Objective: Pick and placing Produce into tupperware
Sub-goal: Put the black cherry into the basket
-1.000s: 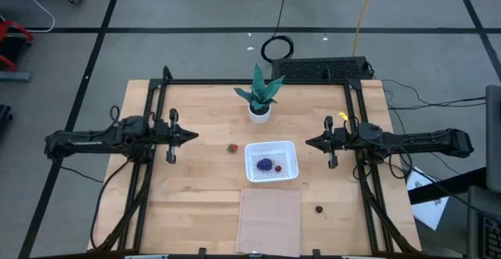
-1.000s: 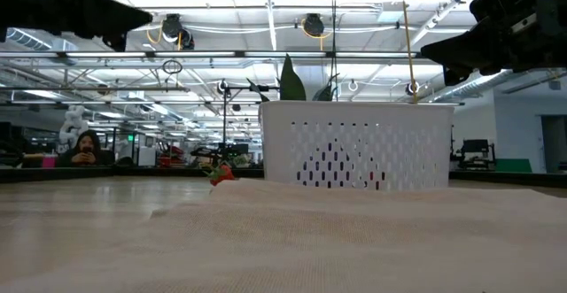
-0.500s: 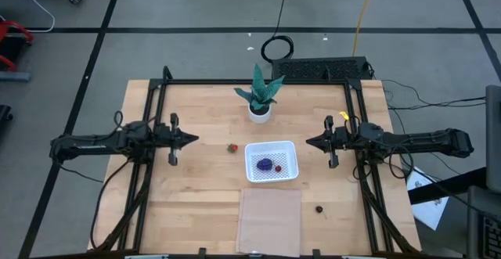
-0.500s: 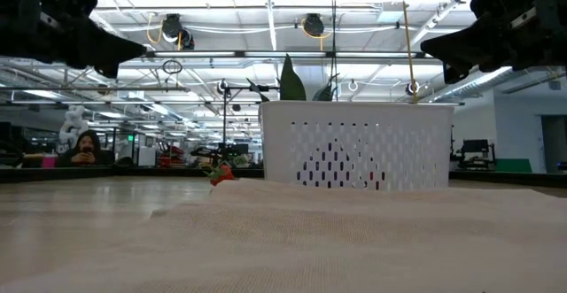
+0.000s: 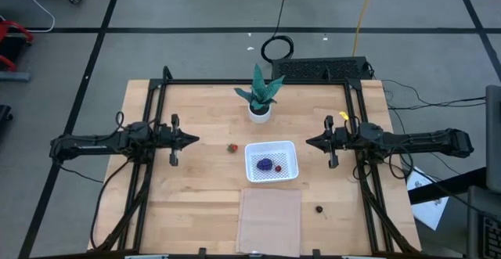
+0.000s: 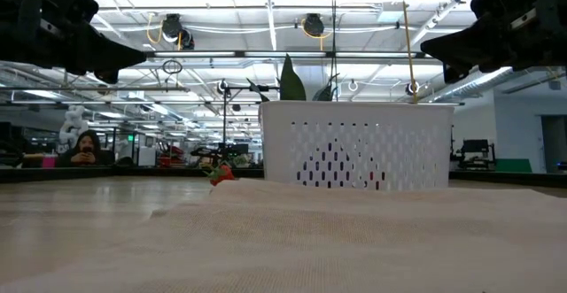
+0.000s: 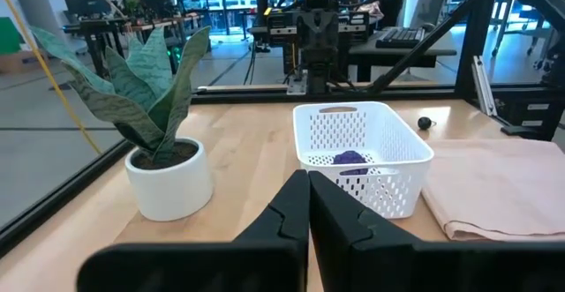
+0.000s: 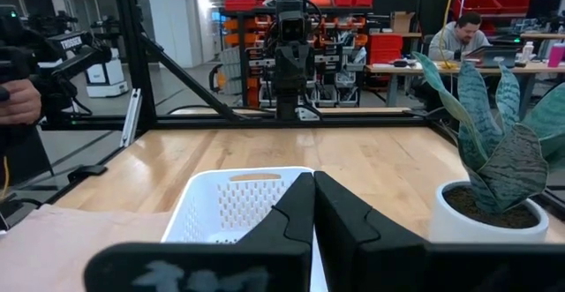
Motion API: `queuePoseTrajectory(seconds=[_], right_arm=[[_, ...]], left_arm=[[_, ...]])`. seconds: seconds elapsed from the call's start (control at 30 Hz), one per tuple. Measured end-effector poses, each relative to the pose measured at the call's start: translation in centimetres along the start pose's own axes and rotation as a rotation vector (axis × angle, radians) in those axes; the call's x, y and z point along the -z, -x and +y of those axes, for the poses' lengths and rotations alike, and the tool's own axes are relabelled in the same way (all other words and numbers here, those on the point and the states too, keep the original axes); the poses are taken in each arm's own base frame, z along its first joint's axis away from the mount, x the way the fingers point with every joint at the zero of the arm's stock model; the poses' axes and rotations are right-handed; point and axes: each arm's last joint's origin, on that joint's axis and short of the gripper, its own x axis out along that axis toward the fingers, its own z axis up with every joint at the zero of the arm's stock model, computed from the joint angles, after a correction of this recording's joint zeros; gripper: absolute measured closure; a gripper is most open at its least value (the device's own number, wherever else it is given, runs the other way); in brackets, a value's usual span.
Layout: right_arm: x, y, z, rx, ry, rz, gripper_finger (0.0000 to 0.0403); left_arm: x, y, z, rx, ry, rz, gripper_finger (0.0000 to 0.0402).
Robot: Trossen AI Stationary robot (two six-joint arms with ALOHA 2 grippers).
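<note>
Facing inward across the table, two idle grippers flank the tupperware (image 5: 272, 162).
Left gripper (image 5: 193, 139), fingers pressed together, sits nearest the strawberry-like piece (image 5: 232, 147) lying between it and the container holding the purple cluster (image 5: 266, 165) and dark red fruit (image 5: 278, 167); the blackish fruit (image 5: 318, 209) lies nearer the right gripper (image 5: 308, 142), likewise closed.

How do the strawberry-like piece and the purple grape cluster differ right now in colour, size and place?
The strawberry-like piece is red with green; the purple grape cluster is purple. The strawberry-like piece looks smaller than the cluster. It lies on the bare wood just left of the white tupperware, while the cluster rests inside it, beside a small dark red fruit. Neither is held: both grippers hover off to the sides.
</note>
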Motion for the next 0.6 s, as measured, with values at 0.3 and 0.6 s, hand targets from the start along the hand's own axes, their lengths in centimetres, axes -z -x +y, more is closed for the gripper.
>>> queuePoseTrajectory(seconds=[0.3, 0.6], right_arm=[[0.0, 0.0, 0.0, -0.001, 0.042, 0.004, 0.0403], [-1.5, -0.3, 0.2, -0.056, 0.032, -0.002, 0.0403]], left_arm=[[0.0, 0.0, 0.0, 0.000, -0.009, 0.000, 0.0385], [0.0, 0.0, 0.0, -0.001, -0.024, -0.001, 0.0385]])
